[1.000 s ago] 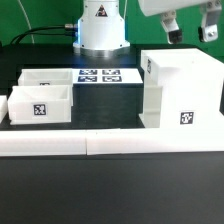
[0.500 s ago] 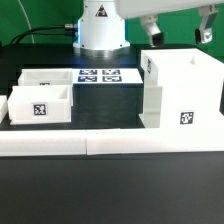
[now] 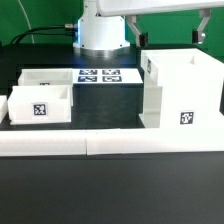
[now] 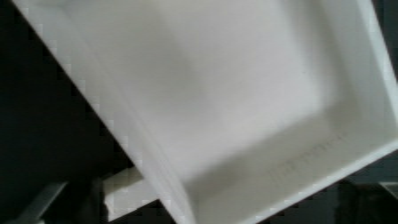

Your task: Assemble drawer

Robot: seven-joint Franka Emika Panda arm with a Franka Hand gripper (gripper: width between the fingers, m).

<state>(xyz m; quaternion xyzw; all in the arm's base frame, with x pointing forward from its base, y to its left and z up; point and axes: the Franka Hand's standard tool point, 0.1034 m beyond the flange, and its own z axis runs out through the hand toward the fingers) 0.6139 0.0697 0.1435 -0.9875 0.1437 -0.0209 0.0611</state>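
Note:
The tall white open-topped drawer housing (image 3: pixel 182 95) stands at the exterior view's right, with a square tag on its side. Two shallow white trays lie at the left: the near one (image 3: pixel 40 106) shows a tag on its wall, and the far one (image 3: pixel 48 79) lies behind it. My gripper (image 3: pixel 168 35) hangs just above the housing's top, with its two dark fingers (image 3: pixel 133 38) spread wide and nothing between them. The wrist view is filled by the white inside of the housing (image 4: pixel 214 100), seen very close. My fingertips do not show clearly there.
The marker board (image 3: pixel 108 75) lies flat to the right of the far tray, in front of the robot's base (image 3: pixel 100 30). A long low white border wall (image 3: pixel 110 143) runs along the front of the black table.
My gripper has moved toward the exterior view's left over the housing's top, staying open. The housing and trays have not moved.

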